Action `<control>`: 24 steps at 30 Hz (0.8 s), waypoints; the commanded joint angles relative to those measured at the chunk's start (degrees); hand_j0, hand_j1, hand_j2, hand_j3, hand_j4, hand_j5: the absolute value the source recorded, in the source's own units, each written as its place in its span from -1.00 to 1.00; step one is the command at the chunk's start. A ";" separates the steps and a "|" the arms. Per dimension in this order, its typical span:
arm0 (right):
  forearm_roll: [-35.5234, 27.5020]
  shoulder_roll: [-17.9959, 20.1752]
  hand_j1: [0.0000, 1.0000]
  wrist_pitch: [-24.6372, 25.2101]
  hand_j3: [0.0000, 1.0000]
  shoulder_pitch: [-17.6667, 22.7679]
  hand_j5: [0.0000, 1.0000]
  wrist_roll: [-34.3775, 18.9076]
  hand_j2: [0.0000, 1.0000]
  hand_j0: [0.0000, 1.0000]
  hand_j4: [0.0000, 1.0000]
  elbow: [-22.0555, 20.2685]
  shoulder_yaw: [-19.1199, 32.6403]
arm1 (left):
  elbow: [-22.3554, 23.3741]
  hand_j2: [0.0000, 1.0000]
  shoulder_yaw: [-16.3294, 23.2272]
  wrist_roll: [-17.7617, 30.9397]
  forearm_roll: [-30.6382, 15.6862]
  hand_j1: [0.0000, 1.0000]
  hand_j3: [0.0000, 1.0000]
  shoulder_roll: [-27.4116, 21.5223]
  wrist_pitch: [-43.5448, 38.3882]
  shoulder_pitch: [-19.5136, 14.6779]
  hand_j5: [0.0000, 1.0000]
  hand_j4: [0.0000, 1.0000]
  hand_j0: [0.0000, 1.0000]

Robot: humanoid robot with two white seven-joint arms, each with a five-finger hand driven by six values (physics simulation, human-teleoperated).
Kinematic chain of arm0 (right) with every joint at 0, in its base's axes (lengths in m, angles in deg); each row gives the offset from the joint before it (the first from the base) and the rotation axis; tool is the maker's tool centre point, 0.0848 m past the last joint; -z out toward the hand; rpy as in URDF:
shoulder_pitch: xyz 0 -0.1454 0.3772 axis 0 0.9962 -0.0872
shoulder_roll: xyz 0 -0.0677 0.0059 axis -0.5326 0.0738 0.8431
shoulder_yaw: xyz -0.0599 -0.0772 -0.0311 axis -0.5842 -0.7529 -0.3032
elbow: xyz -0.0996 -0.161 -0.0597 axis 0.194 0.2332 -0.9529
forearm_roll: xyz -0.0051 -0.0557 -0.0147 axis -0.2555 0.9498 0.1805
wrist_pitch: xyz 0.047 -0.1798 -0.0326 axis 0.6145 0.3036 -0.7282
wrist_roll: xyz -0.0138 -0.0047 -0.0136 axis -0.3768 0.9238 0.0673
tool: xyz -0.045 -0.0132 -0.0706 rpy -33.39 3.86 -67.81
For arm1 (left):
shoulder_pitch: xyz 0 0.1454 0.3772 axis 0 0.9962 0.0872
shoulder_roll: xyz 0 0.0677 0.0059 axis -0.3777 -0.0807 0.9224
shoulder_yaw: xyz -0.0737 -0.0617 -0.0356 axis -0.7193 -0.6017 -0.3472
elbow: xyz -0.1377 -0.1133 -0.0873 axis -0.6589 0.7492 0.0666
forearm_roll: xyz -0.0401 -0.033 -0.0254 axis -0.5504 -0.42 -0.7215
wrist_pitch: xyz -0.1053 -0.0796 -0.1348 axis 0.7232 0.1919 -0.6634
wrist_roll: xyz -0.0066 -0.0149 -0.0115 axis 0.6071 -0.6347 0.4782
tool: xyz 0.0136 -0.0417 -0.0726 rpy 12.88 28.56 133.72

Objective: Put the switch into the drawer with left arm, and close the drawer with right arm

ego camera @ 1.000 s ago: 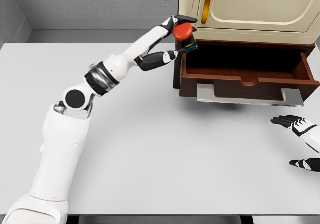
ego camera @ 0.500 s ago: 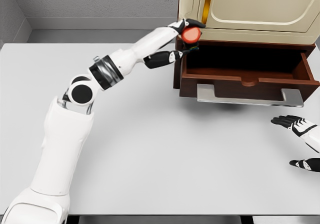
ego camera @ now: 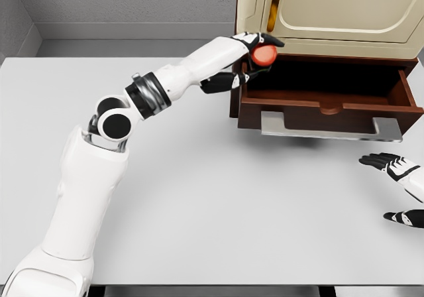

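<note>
drawer (ego camera: 329,103): dark reddish-brown wood look, smooth, low sheen. drawer handle (ego camera: 331,126): brushed grey metal look, matt. cabinet (ego camera: 344,12) above: cream panels, smooth, faint gloss, with a brass-coloured strip. table (ego camera: 199,197): plain light grey, matt, untextured. switch (ego camera: 264,55): red-orange cap, smooth plastic look. left hand (ego camera: 246,61): glossy white shell, black fingers.

head view | high, looking down forward | table (ego camera: 199,197), drawer (ego camera: 324,105)
</note>
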 commanded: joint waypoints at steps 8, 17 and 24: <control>-0.31 -0.01 1.00 0.05 1.00 0.00 1.00 -0.03 1.00 1.00 1.00 -0.03 0.01 | -1.64 0.70 0.92 -0.20 4.61 0.70 0.70 0.02 0.21 0.00 0.70 0.70 0.70; -0.31 -0.01 1.00 0.05 1.00 0.00 1.00 -0.03 1.00 1.00 1.00 -0.03 0.01 | -3.05 0.80 2.06 -0.20 4.61 0.80 0.80 0.02 0.21 0.00 0.80 0.80 0.80; -0.31 -0.01 1.00 0.05 1.00 0.00 1.00 -0.03 1.00 1.00 1.00 -0.03 0.01 | -8.49 1.00 1.97 -0.12 4.43 1.00 1.00 0.02 0.21 0.35 1.00 1.00 1.00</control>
